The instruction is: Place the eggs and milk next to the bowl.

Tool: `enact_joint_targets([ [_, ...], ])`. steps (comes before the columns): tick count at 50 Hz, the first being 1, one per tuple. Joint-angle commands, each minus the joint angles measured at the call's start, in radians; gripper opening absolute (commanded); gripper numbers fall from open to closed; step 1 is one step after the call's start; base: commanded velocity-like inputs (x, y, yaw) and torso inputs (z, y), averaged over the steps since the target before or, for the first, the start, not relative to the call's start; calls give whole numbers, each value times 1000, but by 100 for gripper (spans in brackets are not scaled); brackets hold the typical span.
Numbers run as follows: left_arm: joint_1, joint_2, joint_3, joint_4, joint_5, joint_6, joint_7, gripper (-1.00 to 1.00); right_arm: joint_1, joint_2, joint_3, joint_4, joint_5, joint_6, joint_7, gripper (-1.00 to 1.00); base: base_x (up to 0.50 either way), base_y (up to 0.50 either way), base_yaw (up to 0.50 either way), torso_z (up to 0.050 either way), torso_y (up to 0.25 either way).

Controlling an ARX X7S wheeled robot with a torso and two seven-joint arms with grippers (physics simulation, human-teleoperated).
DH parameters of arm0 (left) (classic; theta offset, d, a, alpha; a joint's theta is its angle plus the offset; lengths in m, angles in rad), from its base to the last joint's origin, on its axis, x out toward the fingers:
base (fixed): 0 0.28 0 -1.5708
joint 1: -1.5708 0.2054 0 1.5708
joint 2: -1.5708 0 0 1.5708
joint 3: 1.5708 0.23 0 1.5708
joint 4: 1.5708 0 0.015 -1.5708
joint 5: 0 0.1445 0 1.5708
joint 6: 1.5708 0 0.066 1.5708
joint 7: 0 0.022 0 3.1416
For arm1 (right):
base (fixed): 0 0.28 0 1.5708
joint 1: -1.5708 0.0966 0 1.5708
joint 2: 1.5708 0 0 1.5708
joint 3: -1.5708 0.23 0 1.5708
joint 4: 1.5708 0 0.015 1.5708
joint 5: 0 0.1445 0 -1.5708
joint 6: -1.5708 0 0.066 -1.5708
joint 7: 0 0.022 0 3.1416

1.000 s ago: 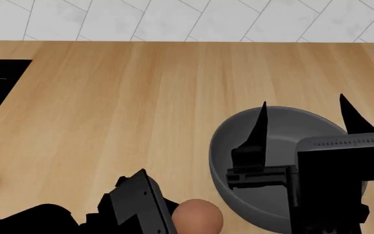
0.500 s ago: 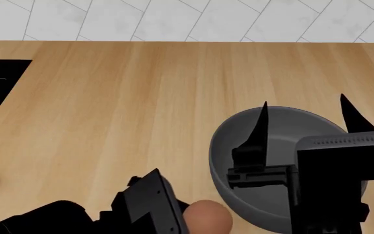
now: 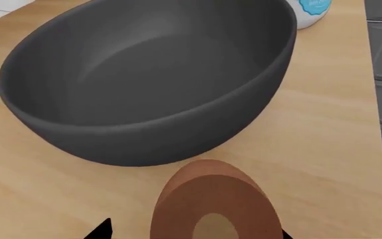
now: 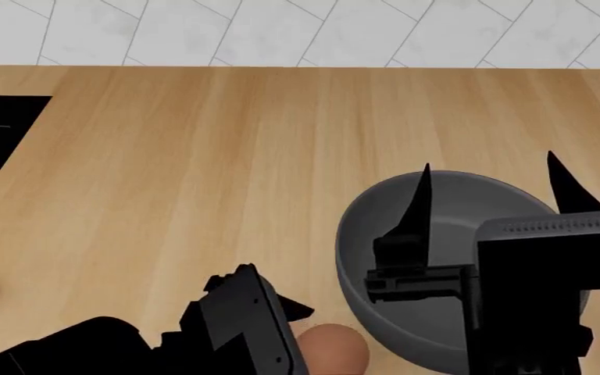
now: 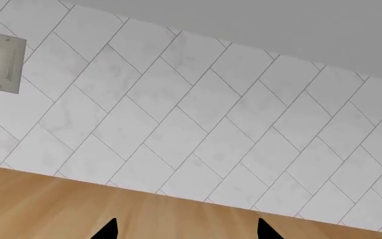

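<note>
Smooth reddish-brown egg point(image 3: 211, 209) sits on counter at open left gripper point(image 3: 191, 231) beside matte bowl point(image 3: 151, 79); right gripper point(image 4: 487, 187) spread.

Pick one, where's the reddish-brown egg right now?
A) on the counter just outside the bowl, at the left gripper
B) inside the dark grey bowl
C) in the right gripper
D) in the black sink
A: the reddish-brown egg sits on the wooden counter outside the bowl, right by the left gripper; the right gripper holds nothing.
</note>
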Motion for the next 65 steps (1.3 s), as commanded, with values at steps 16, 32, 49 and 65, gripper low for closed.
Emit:
enact_joint_targets([
  [16,7,-22,-13,85,-49,-62,-1,100,-4,3,-4,4,4,-10,5,100,0,-1,-1,0,0],
  [32,-19,-50,-89,179,-115,-115,-32,100,2,5,-6,-4,9,-1,11,100,0,0,0,0,0],
  [49,-43,-64,-186,228,-188,-148,-61,100,10,5,-6,-3,17,-2,12,100,0,0,0,0,0],
  [65,47,-155,-360,366,-272,-180,-201,100,1,3,-10,6,17,-25,14,100,-1,0,0,0,0],
])
